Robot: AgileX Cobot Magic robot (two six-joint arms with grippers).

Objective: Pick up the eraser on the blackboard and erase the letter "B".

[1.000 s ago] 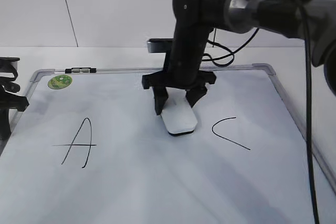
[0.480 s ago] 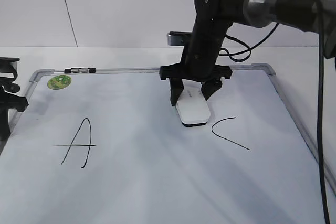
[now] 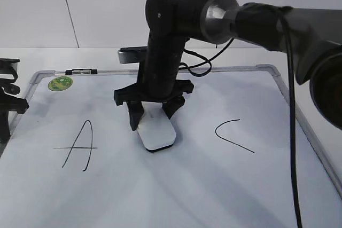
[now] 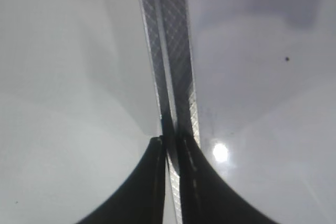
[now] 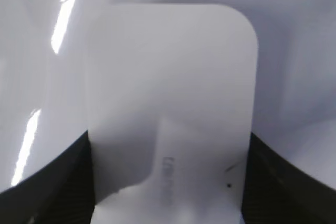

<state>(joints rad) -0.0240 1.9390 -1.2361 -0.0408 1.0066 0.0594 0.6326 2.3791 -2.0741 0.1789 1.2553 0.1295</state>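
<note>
The white eraser (image 3: 156,133) lies flat on the blackboard (image 3: 160,185), between the black "A" (image 3: 79,145) and the curved "C" (image 3: 234,135). My right gripper (image 3: 155,115) is shut on the eraser's sides; the right wrist view shows the eraser (image 5: 173,103) filling the frame between my two black fingers (image 5: 168,182). No letter "B" shows on the board; the spot is blank or hidden under the eraser. My left gripper (image 3: 6,105) rests at the board's left edge; in the left wrist view its fingers (image 4: 173,145) are pressed together over the grey frame strip (image 4: 170,51).
A round green sticker (image 3: 60,83) and a small black-and-silver marker (image 3: 82,71) sit at the board's top left. The board's grey frame (image 3: 299,116) runs along the right. The right arm (image 3: 256,20) reaches in from the upper right.
My right gripper has swept the eraser left across the board's middle, after a sweep to the right half a second earlier. The left gripper has not moved.
</note>
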